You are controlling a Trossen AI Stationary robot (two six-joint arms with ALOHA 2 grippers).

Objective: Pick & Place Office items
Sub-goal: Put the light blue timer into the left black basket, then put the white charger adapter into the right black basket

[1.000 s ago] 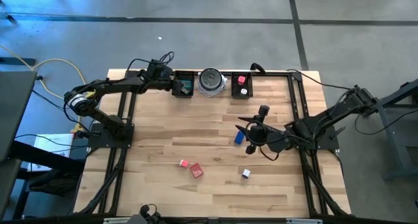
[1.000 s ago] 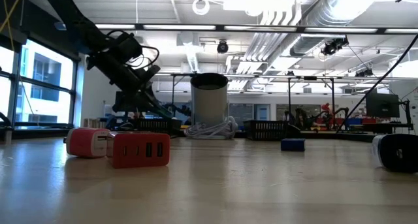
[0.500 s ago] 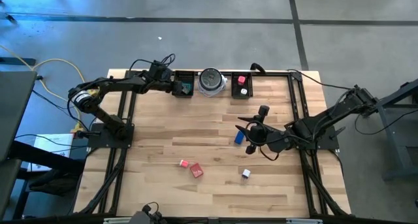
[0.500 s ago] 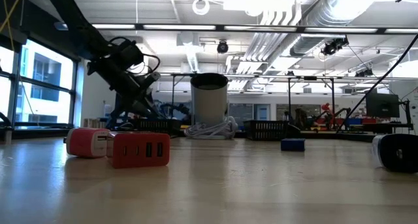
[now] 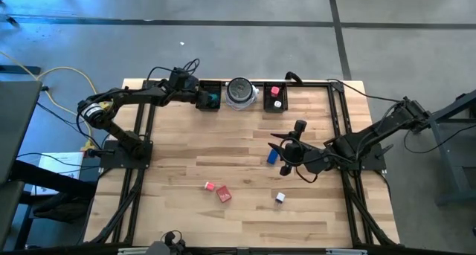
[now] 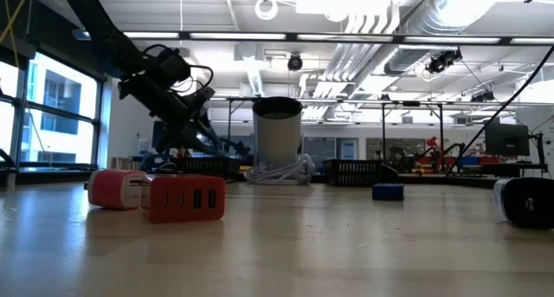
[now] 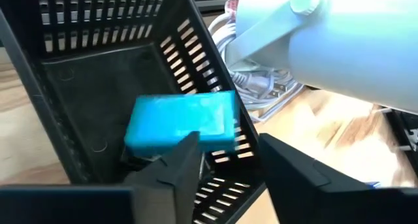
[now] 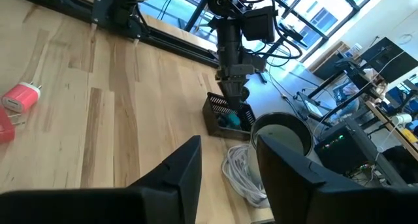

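The left gripper point(image 7: 222, 162) is hovering over the black tray point(image 7: 78, 87), fingers apart above the teal block point(image 7: 179, 119); the right gripper point(image 5: 285, 152), fingers apart and empty, is waiting beside the blue block point(image 5: 272, 157).

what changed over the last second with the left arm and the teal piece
The left hand has opened over the left black tray and let go of the teal piece, which now lies inside the tray, apart from the fingers. The arm itself barely shifted. The right hand, the blue piece beside it and the red pieces on the table stayed put.
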